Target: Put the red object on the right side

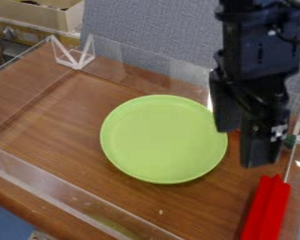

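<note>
The wooden table (52, 112) has low clear walls around it. A round, light green plate (159, 139) lies in the middle with nothing on it. The black gripper (244, 139) hangs over the plate's right edge, its fingers apart and holding nothing. The red block (266, 208), long, flat and bright, lies on the table at the lower right, just beside the plate.

A wooden bench (52, 112) with clear plastic walls (127, 54) along its edges — behind it a grey fabric partition (153, 28) and stacked cardboard boxes (40, 14) at the far left corner.
</note>
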